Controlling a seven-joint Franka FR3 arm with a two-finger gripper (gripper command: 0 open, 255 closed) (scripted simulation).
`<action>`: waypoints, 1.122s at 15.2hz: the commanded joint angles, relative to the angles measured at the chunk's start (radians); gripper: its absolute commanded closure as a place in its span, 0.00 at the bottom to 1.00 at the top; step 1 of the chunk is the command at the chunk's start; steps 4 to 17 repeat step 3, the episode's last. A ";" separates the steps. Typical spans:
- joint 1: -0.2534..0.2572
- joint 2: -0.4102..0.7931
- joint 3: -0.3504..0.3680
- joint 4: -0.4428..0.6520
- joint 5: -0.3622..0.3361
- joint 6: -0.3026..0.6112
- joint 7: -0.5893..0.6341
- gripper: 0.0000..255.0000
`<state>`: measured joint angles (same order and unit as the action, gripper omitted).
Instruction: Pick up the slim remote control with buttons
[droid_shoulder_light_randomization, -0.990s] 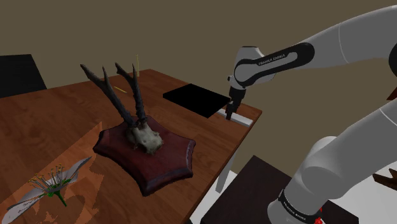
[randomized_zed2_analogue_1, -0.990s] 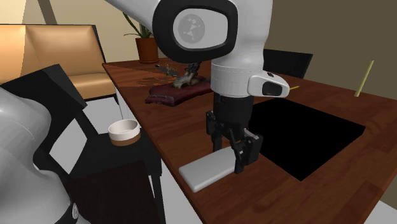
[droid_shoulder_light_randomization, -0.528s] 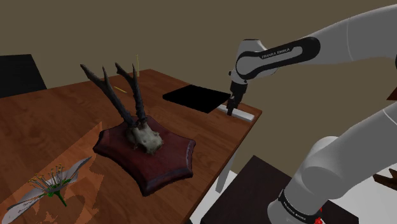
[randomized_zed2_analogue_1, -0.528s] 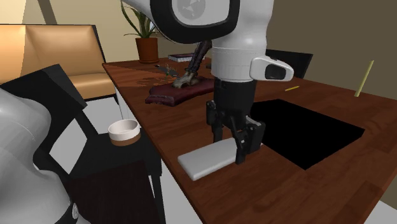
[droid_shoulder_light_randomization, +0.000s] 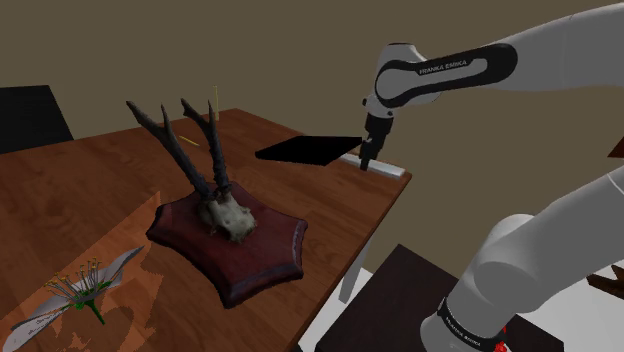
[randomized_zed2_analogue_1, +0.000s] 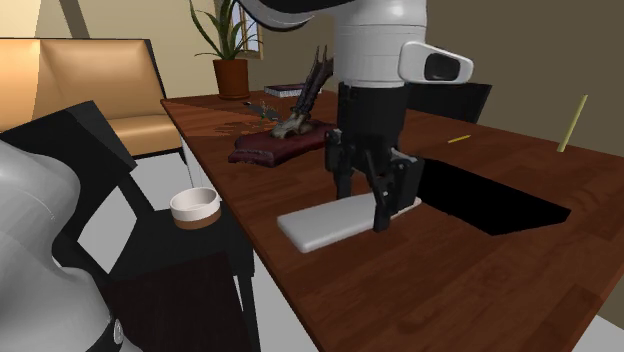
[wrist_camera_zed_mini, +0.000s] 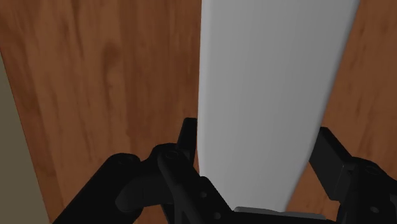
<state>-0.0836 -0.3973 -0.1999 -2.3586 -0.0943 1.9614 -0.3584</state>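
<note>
- Clasping a slim, flat, pale grey remote control (randomized_zed2_analogue_1: 318, 226) across its width, the all-black two-finger gripper (randomized_zed2_analogue_1: 363, 208) hangs over the brown wooden table (randomized_zed2_analogue_1: 450, 290).
- The remote is at the table's corner nearest the stand, just beside a black rectangular area (randomized_zed2_analogue_1: 490, 205).
- A dark wooden plaque with antlers (droid_shoulder_light_randomization: 225, 238) stands well apart, mid-table.

Marking: white lettering "FRANKA EMIKA" stands on the dark band (droid_shoulder_light_randomization: 447, 70) of my white forearm link, shoulder view. Lettering on the dark ring (droid_shoulder_light_randomization: 462, 328) near my base: not legible.
</note>
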 joint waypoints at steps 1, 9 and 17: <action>0.000 -0.006 0.001 0.022 0.000 -0.027 -0.001 1.00; 0.000 -0.007 0.001 0.023 0.000 -0.029 -0.001 1.00; 0.000 -0.007 0.001 0.023 0.000 -0.029 -0.001 1.00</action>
